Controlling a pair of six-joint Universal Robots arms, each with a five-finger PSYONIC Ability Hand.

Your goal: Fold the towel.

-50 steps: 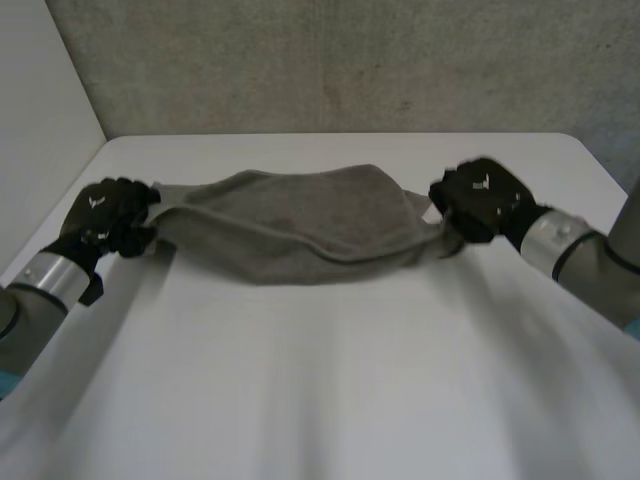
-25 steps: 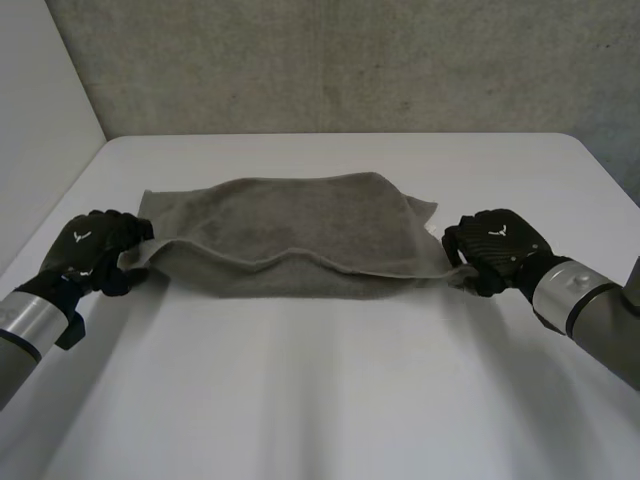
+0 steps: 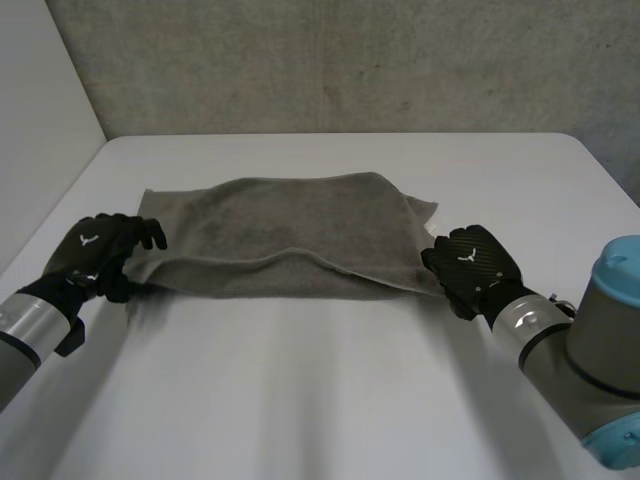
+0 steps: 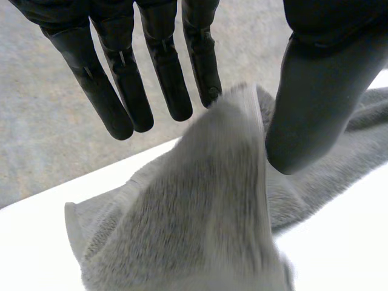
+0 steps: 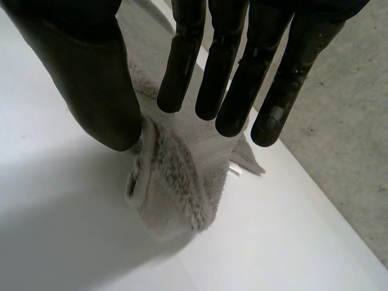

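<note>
The grey towel (image 3: pixel 285 230) lies folded in half on the white table (image 3: pixel 320 400), its long fold edges facing me. My left hand (image 3: pixel 98 255) rests at the towel's near left corner. In the left wrist view its fingers (image 4: pixel 124 91) are straight and spread away from the thumb (image 4: pixel 318 103), and the towel corner (image 4: pixel 200 230) stands loose between them. My right hand (image 3: pixel 465 268) sits at the near right corner. Its fingers (image 5: pixel 227 66) and thumb (image 5: pixel 91 79) are straight and apart above the bunched towel corner (image 5: pixel 176 182), which lies on the table.
A grey wall (image 3: pixel 330 60) rises behind the table's far edge. The table's left edge (image 3: pixel 60 210) runs close to my left arm. Bare white tabletop stretches in front of the towel.
Both hands brought the stretched towel down onto the table and opened their fingers, letting go of its corners. The towel now lies rumpled. My right hand slid slightly inward.
</note>
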